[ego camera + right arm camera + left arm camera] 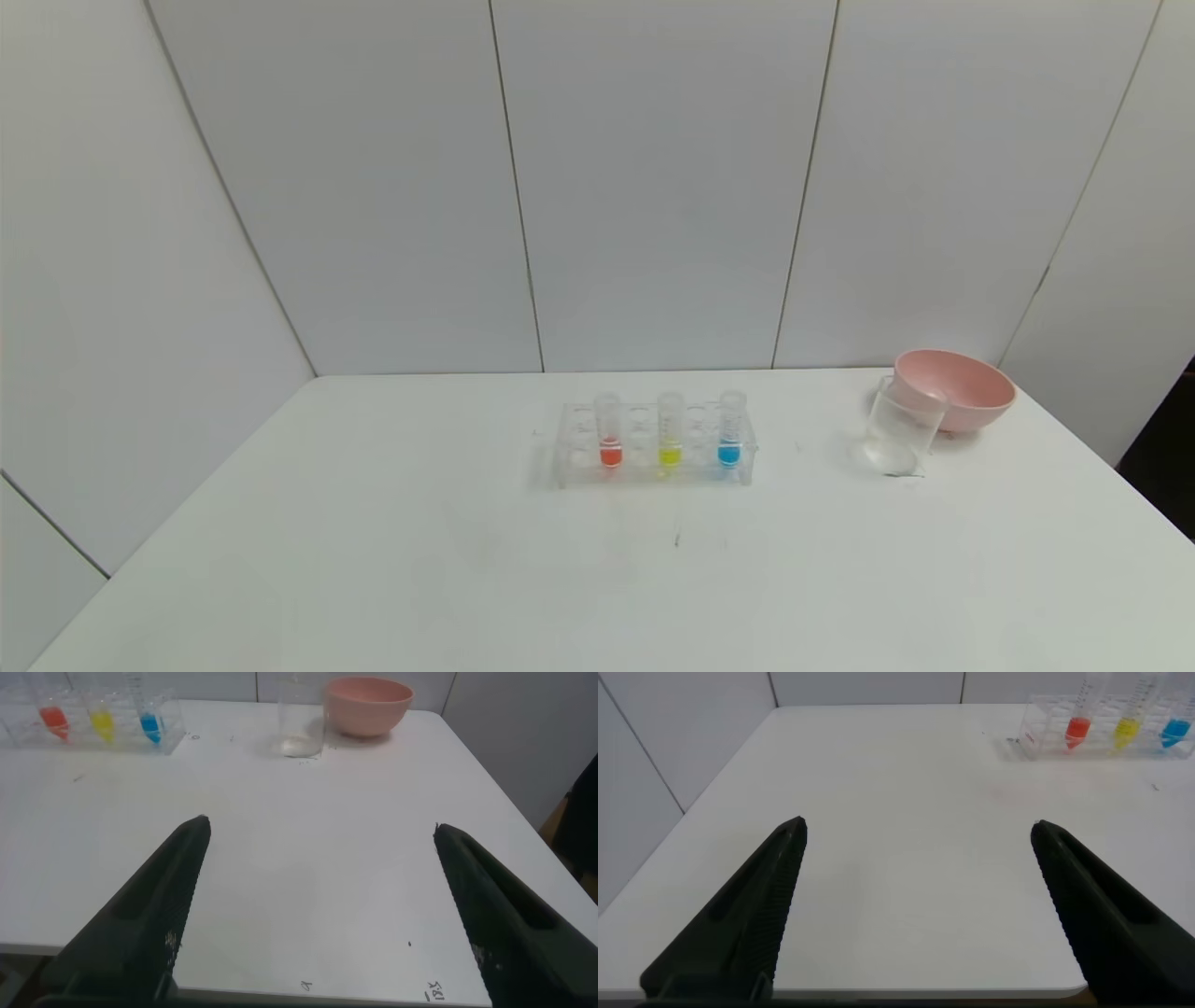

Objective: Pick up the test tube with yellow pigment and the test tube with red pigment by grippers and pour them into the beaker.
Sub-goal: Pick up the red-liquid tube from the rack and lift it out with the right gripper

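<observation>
Head view: rack (653,467) at frame centre keeps red tube (609,431), yellow tube (669,431) upright; beaker (901,431) at right, touching pink bowl (962,387).

Left wrist view: left end effector (920,905) fingers apart, empty, low over bench (906,793).

Right wrist view: right end effector (322,905) likewise spread, ready.

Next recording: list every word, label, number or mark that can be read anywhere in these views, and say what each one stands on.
Nothing can be read with certainty.
Small dark marks on the table near its front edge, in the right wrist view: handwritten, too small to read.
Faint graduation marks on the test tube with yellow pigment and its neighbours in the rack: too blurred to read.
Beaker and pink bowl: no text visible.
</observation>
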Action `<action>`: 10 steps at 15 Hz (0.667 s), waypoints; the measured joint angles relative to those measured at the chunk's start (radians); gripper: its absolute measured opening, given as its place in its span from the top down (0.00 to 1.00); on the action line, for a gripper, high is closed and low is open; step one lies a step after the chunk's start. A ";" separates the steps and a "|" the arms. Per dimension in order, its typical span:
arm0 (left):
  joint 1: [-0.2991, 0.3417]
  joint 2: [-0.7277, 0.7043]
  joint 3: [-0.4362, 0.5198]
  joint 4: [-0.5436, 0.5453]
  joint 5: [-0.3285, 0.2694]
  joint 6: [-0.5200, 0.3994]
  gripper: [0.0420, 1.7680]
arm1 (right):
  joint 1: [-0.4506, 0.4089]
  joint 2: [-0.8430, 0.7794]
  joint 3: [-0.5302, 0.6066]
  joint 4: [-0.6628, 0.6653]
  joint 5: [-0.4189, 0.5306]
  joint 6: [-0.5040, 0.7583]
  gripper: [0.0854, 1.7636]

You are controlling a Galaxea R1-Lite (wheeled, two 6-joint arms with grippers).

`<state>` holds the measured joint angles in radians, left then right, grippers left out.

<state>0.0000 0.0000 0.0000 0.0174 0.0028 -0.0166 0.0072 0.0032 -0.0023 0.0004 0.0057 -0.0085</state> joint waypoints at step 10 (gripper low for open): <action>0.000 0.000 0.000 0.000 0.000 0.000 0.03 | 0.000 0.000 0.000 0.001 0.000 0.000 0.03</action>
<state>0.0000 0.0000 0.0000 0.0170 0.0028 -0.0166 0.0072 0.0032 -0.0028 0.0017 0.0055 -0.0081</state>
